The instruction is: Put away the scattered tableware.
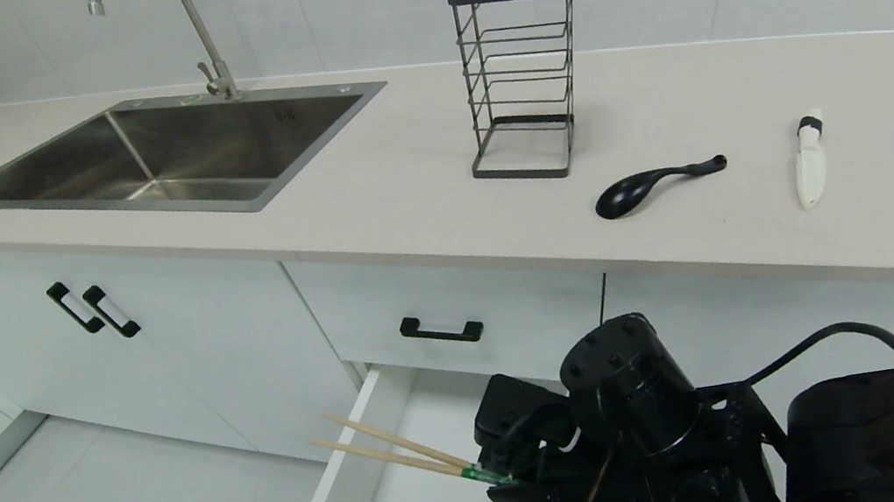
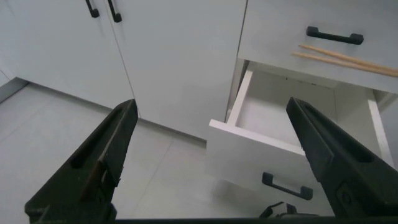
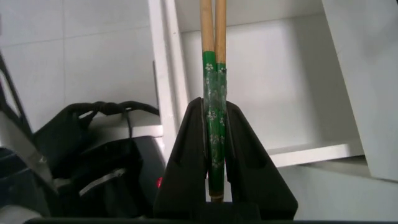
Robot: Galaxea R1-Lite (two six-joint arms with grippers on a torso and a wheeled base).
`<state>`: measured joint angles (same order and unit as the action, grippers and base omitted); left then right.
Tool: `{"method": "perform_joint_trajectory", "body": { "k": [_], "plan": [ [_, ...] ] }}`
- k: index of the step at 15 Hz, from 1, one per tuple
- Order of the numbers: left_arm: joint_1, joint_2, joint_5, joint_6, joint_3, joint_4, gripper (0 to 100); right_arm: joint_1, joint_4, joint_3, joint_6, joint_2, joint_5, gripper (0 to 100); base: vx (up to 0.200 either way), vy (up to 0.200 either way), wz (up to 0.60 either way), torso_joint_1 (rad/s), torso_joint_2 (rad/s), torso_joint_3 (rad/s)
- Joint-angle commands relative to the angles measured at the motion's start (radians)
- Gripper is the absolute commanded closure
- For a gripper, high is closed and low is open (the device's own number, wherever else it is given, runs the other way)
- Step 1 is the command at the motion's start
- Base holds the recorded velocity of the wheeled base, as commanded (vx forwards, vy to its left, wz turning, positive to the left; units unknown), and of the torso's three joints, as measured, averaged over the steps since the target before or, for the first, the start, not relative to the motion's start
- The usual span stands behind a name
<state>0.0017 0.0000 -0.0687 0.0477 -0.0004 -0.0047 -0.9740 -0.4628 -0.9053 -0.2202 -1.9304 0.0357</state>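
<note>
A pair of wooden chopsticks (image 1: pixel 393 451) with green-wrapped ends juts out over the open white drawer (image 1: pixel 342 457) below the counter. My right gripper (image 1: pixel 494 476) is shut on the green ends; in the right wrist view the chopsticks (image 3: pixel 207 31) are pinched upright by that gripper (image 3: pixel 214 106), above the drawer's floor (image 3: pixel 280 81). My left gripper (image 2: pixel 210 106) is open and holds nothing, hanging in front of the drawer (image 2: pixel 249 138), with the chopsticks (image 2: pixel 348 58) farther off. A black spoon (image 1: pixel 654 184) and a white sheathed knife (image 1: pixel 810 161) lie on the counter at the right.
A dark wire rack (image 1: pixel 521 63) stands on the counter behind the spoon. A steel sink (image 1: pixel 158 152) with a tap is at the left. A shut drawer with a black handle (image 1: pixel 441 330) sits above the open one. Cabinet doors and bare floor lie to the left.
</note>
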Motion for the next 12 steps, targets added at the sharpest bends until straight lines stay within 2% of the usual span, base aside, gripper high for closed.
{"method": "perform_joint_trajectory", "body": {
  "k": [1, 4, 8, 12],
  "plan": [
    [0.001, 0.0, 0.0, 0.0, 0.0, 0.0, 0, 0.0, 0.012, -0.061, -0.007, -0.045, 0.003, 100, 0.0, 0.0, 0.0, -0.251, 0.47, 0.227],
    [0.0, 0.0, 0.0, 0.0, 0.0, 0.0, 0, 0.001, 0.067, -0.106, -0.007, -0.062, 0.004, 100, 0.0, 0.0, 0.0, -0.25, 0.46, 0.211],
    [0.0, 0.0, 0.0, 0.0, 0.0, 0.0, 0, 0.001, 0.059, -0.139, 0.002, -0.082, -0.002, 100, 0.0, 0.0, 0.0, -0.235, 0.36, 0.159],
    [0.0, 0.0, 0.0, 0.0, 0.0, 0.0, 0, 0.018, 0.076, -0.162, -0.005, -0.07, -0.074, 100, 0.0, 0.0, 0.0, -0.06, 0.14, 0.063]
  ]
}}
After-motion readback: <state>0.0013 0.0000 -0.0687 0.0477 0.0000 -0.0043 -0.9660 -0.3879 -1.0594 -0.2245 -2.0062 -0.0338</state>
